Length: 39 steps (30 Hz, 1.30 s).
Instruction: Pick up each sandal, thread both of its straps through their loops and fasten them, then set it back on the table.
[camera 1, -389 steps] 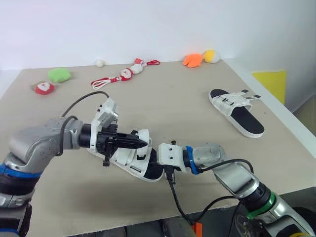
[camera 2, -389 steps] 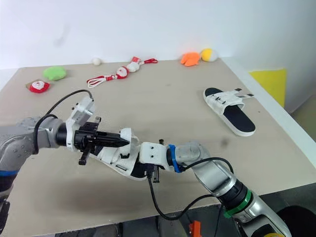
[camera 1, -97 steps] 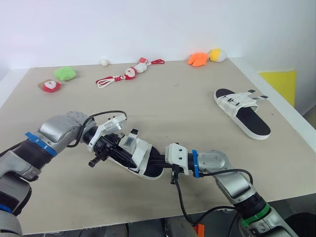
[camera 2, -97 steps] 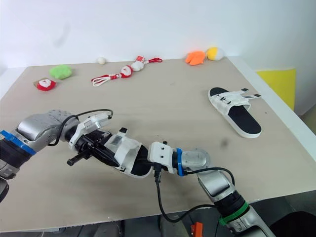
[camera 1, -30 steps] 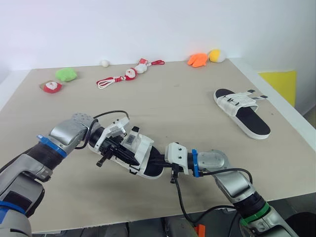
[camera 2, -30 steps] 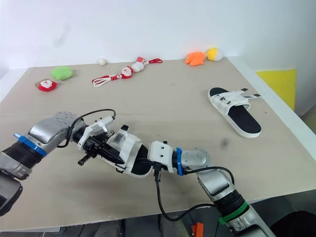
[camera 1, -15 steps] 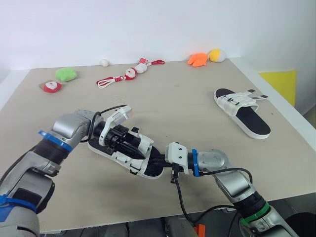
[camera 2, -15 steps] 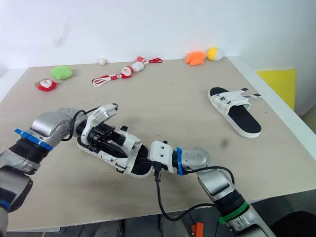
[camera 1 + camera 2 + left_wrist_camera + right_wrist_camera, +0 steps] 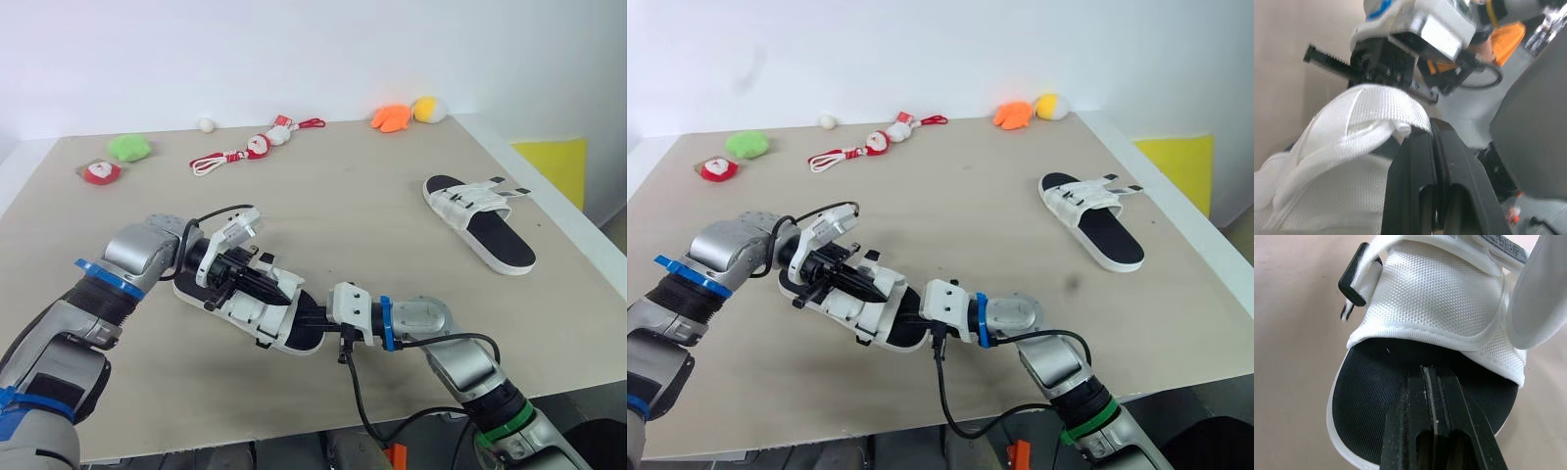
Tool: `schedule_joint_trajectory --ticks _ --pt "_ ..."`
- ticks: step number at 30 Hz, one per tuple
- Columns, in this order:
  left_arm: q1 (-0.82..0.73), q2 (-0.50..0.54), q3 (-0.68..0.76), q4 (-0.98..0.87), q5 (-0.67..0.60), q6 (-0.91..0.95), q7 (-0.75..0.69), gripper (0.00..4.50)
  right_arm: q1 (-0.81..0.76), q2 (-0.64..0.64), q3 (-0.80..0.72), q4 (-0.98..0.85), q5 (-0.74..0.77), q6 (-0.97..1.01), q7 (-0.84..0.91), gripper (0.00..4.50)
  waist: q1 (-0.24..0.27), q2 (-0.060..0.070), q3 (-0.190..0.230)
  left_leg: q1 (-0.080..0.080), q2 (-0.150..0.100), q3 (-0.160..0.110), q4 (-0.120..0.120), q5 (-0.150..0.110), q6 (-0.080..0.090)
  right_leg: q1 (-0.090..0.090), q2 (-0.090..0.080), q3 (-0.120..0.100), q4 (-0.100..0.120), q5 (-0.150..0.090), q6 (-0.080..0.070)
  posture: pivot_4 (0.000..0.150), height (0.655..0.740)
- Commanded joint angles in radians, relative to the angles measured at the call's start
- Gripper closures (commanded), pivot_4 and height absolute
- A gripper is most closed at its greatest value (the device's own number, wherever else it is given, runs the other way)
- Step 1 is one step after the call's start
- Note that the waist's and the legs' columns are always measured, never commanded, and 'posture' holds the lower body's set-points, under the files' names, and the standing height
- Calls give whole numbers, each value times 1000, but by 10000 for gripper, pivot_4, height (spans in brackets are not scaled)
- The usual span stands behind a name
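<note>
L tool [image 9: 1432, 128] clamped on strap [image 9: 1376, 103] | R tool [image 9: 1428, 370] fingers tog., on sandal [image 9: 1435, 298] footbed

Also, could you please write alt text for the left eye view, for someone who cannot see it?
Two robot arms work on a white sandal near the table's front edge: the left gripper pinches a strap, and the right gripper, shut, lies over its black footbed. A second sandal lies at the far right; small toys line the back edge.
</note>
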Motion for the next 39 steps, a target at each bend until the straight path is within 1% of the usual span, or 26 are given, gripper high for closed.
schedule_joint_trajectory --ticks 1,4,6,13,16,17,18,19,21,23,25,29,32,34,36,37,39 --pt "11 43 -32 -39 11 -46 0 44392 33 -17 28 107 -61 49 -9 45000 0 0 0 0 0 0 0 0 0 0 0 0 0 0 0 1500 7400" --pt "18 54 -59 -35 36 -93 0 44392 31 -15 29 109 -61 49 -8 45000 -1 0 0 0 0 0 0 0 0 0 0 0 0 0 0 1500 7400" --pt "20 57 -63 -37 28 -97 0 44392 30 -16 29 108 -61 49 -8 45000 -2 0 0 0 0 0 0 0 0 0 0 0 0 0 0 1500 7400" --pt "13 26 -23 -29 23 -93 0 44392 32 -18 27 105 -61 49 -8 45000 -2 0 0 0 0 0 0 0 0 0 0 0 0 0 0 1500 7400" --pt "21 24 4 -49 24 -74 0 36112 33 -16 28 106 -61 50 -9 45000 -2 0 0 0 0 0 0 0 0 0 0 0 0 0 0 1500 7400" --pt "26 30 14 -62 25 -67 0 30802 32 -15 29 106 -61 50 -10 45000 -2 0 0 0 0 0 0 0 0 0 0 0 0 0 0 1500 7400" --pt "31 36 24 -74 27 -62 0 26752 32 -14 29 105 -61 50 -10 45000 -2 0 0 0 0 0 0 0 0 0 0 0 0 0 0 1500 7400" --pt "39 40 41 -85 33 -61 0 21140 32 -14 29 105 -61 51 -11 45000 -2 0 0 0 0 0 0 0 0 0 0 1 0 0 0 1500 7400" --pt "59 49 90 -107 47 -67 9 11163 34 -13 30 107 -61 49 -11 45000 -2 0 0 0 0 0 0 0 0 0 0 0 0 0 0 1500 7400" --pt "93 86 161 -159 30 -49 23 565 36 -12 37 110 -63 52 -9 45000 -5 0 0 0 0 0 0 0 0 0 0 0 0 0 0 1500 7400" --pt "134 119 220 -212 10 -25 34 565 36 -11 40 114 -63 58 -7 45000 -8 0 0 0 0 0 0 0 0 -1 0 0 0 0 0 1500 7400" --pt "266 172 349 -324 5 -54 84 565 25 -13 46 124 -65 83 1 45000 -12 0 0 1 1 0 -1 0 0 -1 0 1 0 0 0 1500 7400" --pt "356 173 434 -384 22 -134 114 565 21 -17 48 134 -65 72 12 45000 -14 -1 1 0 1 1 -1 0 -1 -1 0 0 0 0 0 1500 7400" --pt "416 123 479 -391 101 -345 156 565 16 -19 51 145 -67 63 22 45000 -13 -1 1 0 1 1 -1 0 -1 -1 -1 0 0 0 0 1500 7400" --pt "444 61 523 -371 170 -539 215 565 12 -19 51 156 -70 55 28 45000 -13 -1 1 1 1 1 -1 1 -2 -1 -1 0 0 0 0 1500 7400" --pt "459 54 530 -356 207 -618 224 565 9 -19 52 161 -71 51 32 45000 -12 -2 0 1 1 1 -1 2 -4 -1 -1 0 -1 0 -1 1500 7400" --pt "483 43 539 -288 298 -849 220 565 4 -20 53 170 -73 44 38 45000 -12 -2 0 1 1 1 -1 3 -7 -1 -1 0 -1 0 -1 1500 7400"
